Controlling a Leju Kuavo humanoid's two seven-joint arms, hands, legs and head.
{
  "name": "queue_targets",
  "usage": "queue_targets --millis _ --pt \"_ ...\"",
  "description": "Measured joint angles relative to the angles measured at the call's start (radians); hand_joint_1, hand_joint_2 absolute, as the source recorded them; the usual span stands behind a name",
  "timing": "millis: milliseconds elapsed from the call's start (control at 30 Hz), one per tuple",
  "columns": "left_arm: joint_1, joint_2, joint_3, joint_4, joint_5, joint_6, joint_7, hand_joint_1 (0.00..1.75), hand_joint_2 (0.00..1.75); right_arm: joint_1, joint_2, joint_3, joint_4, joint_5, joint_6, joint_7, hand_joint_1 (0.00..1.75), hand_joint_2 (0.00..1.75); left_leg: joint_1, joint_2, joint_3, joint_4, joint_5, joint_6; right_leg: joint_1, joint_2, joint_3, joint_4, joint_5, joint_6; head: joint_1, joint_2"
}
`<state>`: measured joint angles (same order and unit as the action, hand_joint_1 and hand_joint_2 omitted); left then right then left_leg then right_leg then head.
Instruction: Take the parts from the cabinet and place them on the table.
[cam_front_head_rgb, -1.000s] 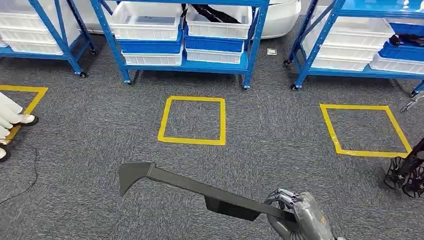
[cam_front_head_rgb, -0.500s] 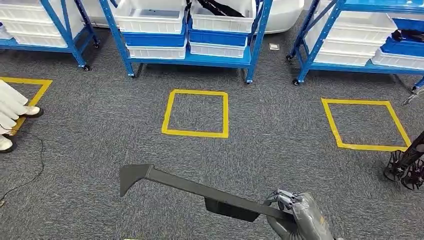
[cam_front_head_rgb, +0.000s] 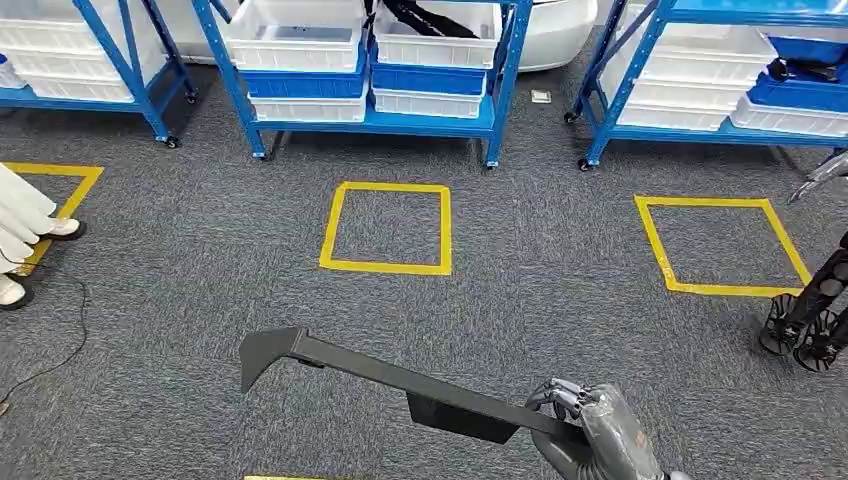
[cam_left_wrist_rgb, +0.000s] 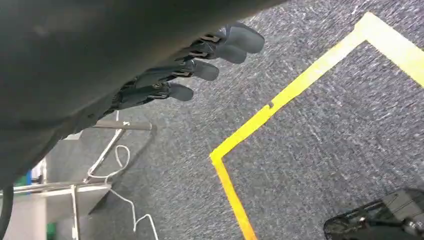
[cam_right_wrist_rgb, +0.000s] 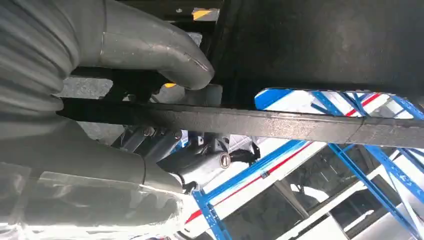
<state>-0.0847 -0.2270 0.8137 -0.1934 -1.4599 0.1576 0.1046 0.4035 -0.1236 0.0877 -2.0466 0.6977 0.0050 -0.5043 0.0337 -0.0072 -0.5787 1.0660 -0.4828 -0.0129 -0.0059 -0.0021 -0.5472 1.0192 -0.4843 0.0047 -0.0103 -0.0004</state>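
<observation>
Part (cam_front_head_rgb: 400, 382), long and black, sits well in front of the shelving (cam_front_head_rgb: 370, 70), past the yellow floor square (cam_front_head_rgb: 386, 228). Right hand (cam_front_head_rgb: 590, 432) grips 1 end; left hand (cam_left_wrist_rgb: 200, 65) hangs empty, fingers apart. Carrying step; table unseen, so next move calls for locating it.

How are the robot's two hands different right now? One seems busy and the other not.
The right hand grips a long flat dark grey part, thumb and fingers wrapped around its narrow end; the left hand holds nothing. The right hand's fingers are curled tight on the part, while the left hand's fingers lie nearly straight and slightly apart. The right hand is raised in front of the body; the left hand hangs over the grey carpet. Both have dark grey fingers.
</observation>
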Motion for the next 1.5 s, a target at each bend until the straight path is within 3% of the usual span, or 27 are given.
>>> queue_targets --millis 100,133,200,267,300,333,367,400,433,467,500,600,633,667,700,767,800,833,867,933,967,1000,1033,1100,1233,1500 --pt "0.000 0.000 0.000 0.000 0.000 -0.001 0.000 0.00 0.00 0.002 -0.001 0.000 0.000 0.000 0.000 0.001 1.75 1.75 -0.018 0.001 -0.013 0.000 0.012 0.022 0.002 0.000 -0.011 -0.008 0.014 0.023 0.002 0.000" --pt "0.000 -0.002 0.000 0.000 0.000 -0.001 0.001 0.00 0.00 0.004 -0.002 0.000 0.000 0.000 0.000 0.002 1.75 1.75 -0.012 0.002 -0.013 -0.013 0.023 0.037 -0.001 0.000 -0.015 -0.003 0.010 0.025 0.002 0.000" --pt "-0.002 -0.002 0.000 0.000 0.000 0.001 0.001 0.00 0.00 0.006 -0.003 0.002 0.000 -0.001 0.000 0.004 1.75 1.75 -0.013 0.003 -0.024 -0.019 0.035 0.056 -0.009 0.001 -0.056 0.072 -0.045 0.021 0.008 0.000" --pt "-0.002 -0.002 0.000 0.000 0.000 0.000 0.001 0.00 0.00 0.008 -0.005 0.002 0.000 0.000 0.000 0.004 1.75 1.75 -0.015 0.004 -0.043 -0.018 0.047 0.059 -0.015 0.000 -0.132 0.244 -0.121 0.023 0.008 0.000" --pt "-0.001 -0.002 0.000 0.000 0.000 -0.002 0.001 0.00 0.00 0.009 -0.005 0.002 0.000 -0.001 0.000 0.005 1.75 1.75 -0.016 0.005 -0.051 -0.018 0.053 0.058 -0.015 0.001 -0.152 0.296 -0.138 0.028 0.008 0.000" --pt "-0.001 -0.002 0.000 0.000 0.000 -0.004 0.001 0.00 0.00 0.010 -0.005 0.002 0.000 -0.003 0.001 0.007 1.75 1.75 -0.017 0.005 -0.059 -0.018 0.060 0.057 -0.014 0.001 -0.147 0.299 -0.137 0.035 0.009 0.000" --pt "-0.001 -0.002 0.000 0.000 0.002 -0.005 0.000 0.00 0.00 0.010 -0.006 0.002 0.000 -0.007 0.004 0.009 1.75 1.75 -0.018 0.004 -0.066 -0.018 0.067 0.055 -0.014 0.001 -0.116 0.257 -0.122 0.042 0.008 0.000" --pt "-0.001 -0.002 0.000 0.000 0.003 -0.005 0.000 0.00 0.00 0.010 -0.006 0.002 0.000 -0.009 0.006 0.011 1.75 1.75 -0.018 0.003 -0.072 -0.018 0.073 0.052 -0.013 0.001 -0.065 0.175 -0.097 0.048 0.008 0.000" --pt "-0.001 -0.002 0.000 0.000 0.007 -0.005 0.000 0.00 0.00 0.007 -0.006 0.002 0.000 -0.010 0.007 0.011 1.75 1.75 -0.018 0.003 -0.078 -0.018 0.081 0.048 -0.012 0.000 0.011 0.054 -0.066 0.050 0.008 0.000" --pt "-0.001 -0.002 0.001 0.000 0.009 -0.005 0.000 0.00 0.00 0.002 -0.007 0.002 0.000 -0.011 0.008 0.011 1.75 1.75 -0.017 0.003 -0.079 -0.018 0.088 0.044 -0.010 -0.001 0.066 -0.034 -0.059 0.038 0.008 0.000" --pt "0.000 -0.003 0.001 0.000 0.009 -0.005 0.000 0.00 0.00 -0.001 -0.007 0.002 0.000 -0.012 0.010 0.013 1.75 1.75 -0.020 0.003 -0.077 -0.022 0.092 0.035 0.003 -0.001 0.049 -0.031 -0.053 0.026 0.008 0.000" --pt "-0.002 -0.005 0.001 0.000 0.011 -0.005 -0.002 0.00 0.00 -0.007 -0.008 0.002 0.000 -0.016 0.015 0.012 1.75 1.75 -0.013 0.003 -0.075 -0.037 0.108 0.013 0.014 0.001 0.043 -0.036 -0.037 -0.002 0.010 0.000" --pt "-0.001 -0.005 0.001 0.000 0.013 -0.005 -0.002 0.00 0.00 -0.010 -0.008 0.002 0.000 -0.016 0.016 0.010 1.75 1.75 -0.014 0.003 -0.077 -0.039 0.114 0.005 0.004 0.001 0.042 -0.049 -0.018 -0.013 0.011 0.000" --pt "0.000 -0.005 0.002 0.000 0.018 -0.005 -0.002 0.00 0.00 -0.015 -0.005 0.003 0.003 -0.015 0.019 0.010 1.75 1.75 -0.009 0.003 -0.087 -0.019 0.090 0.002 -0.014 -0.002 0.043 -0.054 -0.005 -0.017 0.005 0.000" --pt "0.000 -0.004 0.002 0.000 0.018 -0.005 -0.003 0.00 0.00 -0.021 -0.003 0.005 0.004 -0.015 0.019 0.008 1.75 1.75 -0.010 0.003 -0.105 0.034 0.037 0.002 -0.013 -0.001 0.041 -0.053 0.003 -0.032 0.005 0.000" --pt "0.001 -0.003 0.003 0.000 0.019 -0.005 -0.006 0.00 0.00 -0.031 -0.002 0.005 0.011 -0.013 0.025 0.008 1.75 1.75 -0.010 0.003 -0.161 0.195 -0.060 -0.007 -0.010 -0.002 0.032 -0.052 0.011 -0.037 0.004 0.000" --pt "0.001 -0.003 0.003 0.000 0.021 -0.005 -0.007 0.00 0.00 -0.036 -0.001 0.005 0.015 -0.013 0.026 0.008 1.75 1.75 -0.010 0.003 -0.183 0.268 -0.091 -0.011 -0.008 -0.003 0.025 -0.050 0.016 -0.035 0.003 0.000" --pt "0.003 -0.002 0.004 0.000 0.021 -0.005 -0.008 0.00 0.00 -0.038 0.001 0.005 0.019 -0.012 0.026 0.008 1.75 1.75 -0.010 0.003 -0.180 0.286 -0.093 -0.012 -0.008 -0.003 0.021 -0.048 0.018 -0.033 0.003 0.000" --pt "0.004 -0.002 0.004 0.000 0.021 -0.005 -0.008 0.00 0.00 -0.040 0.003 0.006 0.023 -0.011 0.026 0.008 1.75 1.75 -0.009 0.003 -0.153 0.258 -0.078 -0.011 -0.008 -0.003 0.018 -0.045 0.020 -0.034 0.003 0.000" --pt "0.004 -0.001 0.005 0.000 0.021 -0.005 -0.009 0.00 0.00 -0.045 0.004 0.006 0.029 -0.010 0.026 0.008 1.75 1.75 -0.008 0.004 -0.042 0.089 -0.012 -0.008 -0.008 -0.002 0.013 -0.035 0.019 -0.033 0.003 0.000" --pt "0.003 0.000 0.005 0.000 0.022 -0.006 -0.010 0.00 0.00 -0.048 0.004 0.006 0.031 -0.010 0.027 0.008 1.75 1.75 -0.008 0.003 0.013 0.004 0.008 -0.002 -0.006 -0.001 0.011 -0.027 0.017 -0.030 0.003 0.000" --pt "0.003 0.001 0.005 0.000 0.025 -0.007 -0.011 0.00 0.00 -0.051 0.004 0.006 0.034 -0.009 0.027 0.008 1.75 1.75 -0.014 0.003 0.018 -0.014 -0.003 0.006 0.006 -0.002 0.002 -0.019 0.014 -0.025 0.003 0.000" --pt "0.003 0.000 0.005 0.000 0.031 -0.008 -0.014 0.00 0.00 -0.053 0.004 0.006 0.037 -0.008 0.028 0.008 1.75 1.75 -0.014 0.004 0.014 -0.017 0.003 0.013 0.008 -0.001 -0.001 -0.019 0.016 -0.018 0.007 0.000" --pt "0.004 -0.002 0.006 0.000 0.033 -0.008 -0.018 0.00 0.00 -0.058 0.003 0.006 0.042 -0.008 0.030 0.008 1.75 1.75 -0.017 0.004 0.009 -0.021 0.009 0.013 0.017 -0.002 -0.010 -0.015 0.015 -0.015 0.007 0.000" --pt "0.004 -0.002 0.011 0.000 0.035 -0.009 -0.025 0.00 0.00 -0.066 0.003 0.007 0.051 -0.008 0.033 0.008 1.75 1.75 -0.029 0.003 -0.001 -0.021 0.016 0.025 0.015 -0.002 -0.017 -0.016 0.023 -0.001 0.006 0.000" --pt "0.004 -0.003 0.019 0.000 0.034 -0.017 -0.030 0.00 0.00 -0.067 -0.001 0.002 0.058 -0.120 0.087 -0.026 1.75 1.75 -0.033 0.003 -0.007 -0.020 0.022 0.034 0.012 -0.002 -0.024 -0.017 0.029 0.008 0.005 0.000"
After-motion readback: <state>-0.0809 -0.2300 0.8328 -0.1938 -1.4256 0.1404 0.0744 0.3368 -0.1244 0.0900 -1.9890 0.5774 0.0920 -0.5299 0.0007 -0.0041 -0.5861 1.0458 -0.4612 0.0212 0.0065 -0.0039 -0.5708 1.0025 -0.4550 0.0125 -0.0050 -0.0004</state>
